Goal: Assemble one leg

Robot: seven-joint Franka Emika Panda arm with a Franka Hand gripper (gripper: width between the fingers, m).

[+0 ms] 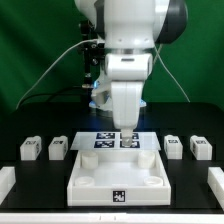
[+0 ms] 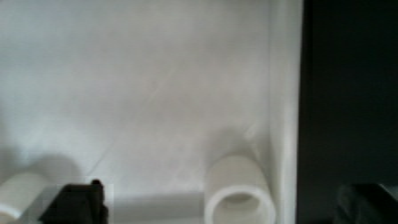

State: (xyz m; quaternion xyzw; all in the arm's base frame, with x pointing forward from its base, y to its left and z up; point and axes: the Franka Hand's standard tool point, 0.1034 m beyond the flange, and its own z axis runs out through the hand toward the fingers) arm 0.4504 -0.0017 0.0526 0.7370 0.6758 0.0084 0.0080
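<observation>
1. Your arm (image 1: 125, 40) stands at the middle of the black table (image 1: 40, 190) and reaches straight down.
2. The large white rimmed panel (image 1: 118, 180) lies nearest the camera, with a square tag on its near wall.
3. The marker board (image 1: 105, 140) lies just behind the panel.
4. Your gripper (image 1: 128, 133) hangs low over the far part of the panel. In the wrist view its fingers (image 2: 71, 200) are spread wide and hold nothing.
5. The legs (image 1: 58, 148) sit on the table in a row, two on the exterior view's left of the marker board and two on its right, all clear of the claw.
</observation>
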